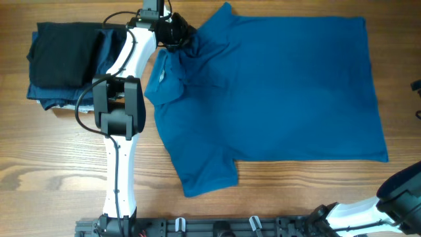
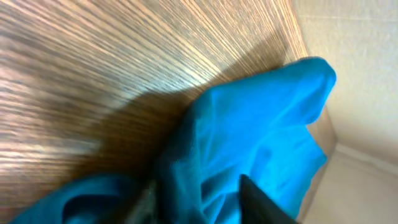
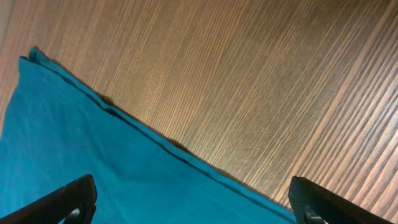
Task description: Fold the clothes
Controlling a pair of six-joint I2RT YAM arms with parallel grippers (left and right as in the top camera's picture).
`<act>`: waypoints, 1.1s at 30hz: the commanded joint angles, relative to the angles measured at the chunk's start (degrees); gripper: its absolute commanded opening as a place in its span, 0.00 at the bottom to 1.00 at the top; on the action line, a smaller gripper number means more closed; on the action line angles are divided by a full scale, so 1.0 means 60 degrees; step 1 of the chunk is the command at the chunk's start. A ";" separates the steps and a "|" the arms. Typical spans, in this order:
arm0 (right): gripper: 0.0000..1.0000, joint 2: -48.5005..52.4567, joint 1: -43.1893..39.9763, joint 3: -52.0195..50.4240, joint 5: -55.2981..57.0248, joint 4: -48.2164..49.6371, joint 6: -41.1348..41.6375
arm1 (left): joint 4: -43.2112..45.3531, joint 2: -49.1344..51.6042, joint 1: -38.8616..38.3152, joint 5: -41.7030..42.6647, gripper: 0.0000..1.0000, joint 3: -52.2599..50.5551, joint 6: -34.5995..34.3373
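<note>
The clothes [image 1: 276, 92], a bright blue polo shirt, lie spread flat on the wooden table, collar to the left and hem to the right. My left gripper [image 1: 176, 36] is at the shirt's far left shoulder, where the cloth is bunched. In the left wrist view a raised fold of the shirt [image 2: 249, 124] lies between the fingers [image 2: 261, 202], and the jaws stand apart. My right gripper [image 3: 193, 205] is wide open over the shirt's hem edge [image 3: 186, 158], holding nothing. Its tips are past the overhead view's right edge.
A stack of folded black and dark navy garments [image 1: 62, 62] sits at the far left, beside the left arm [image 1: 118, 105]. The right arm [image 1: 401, 191] comes in from the near right corner. Bare wood [image 1: 52, 171] lies along the near side.
</note>
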 commanded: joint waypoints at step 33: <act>1.00 -0.0098 -0.0066 0.0113 -0.0117 0.0000 -0.0025 | 0.0681 -0.0776 -0.0648 -0.0987 0.04 0.0295 0.3184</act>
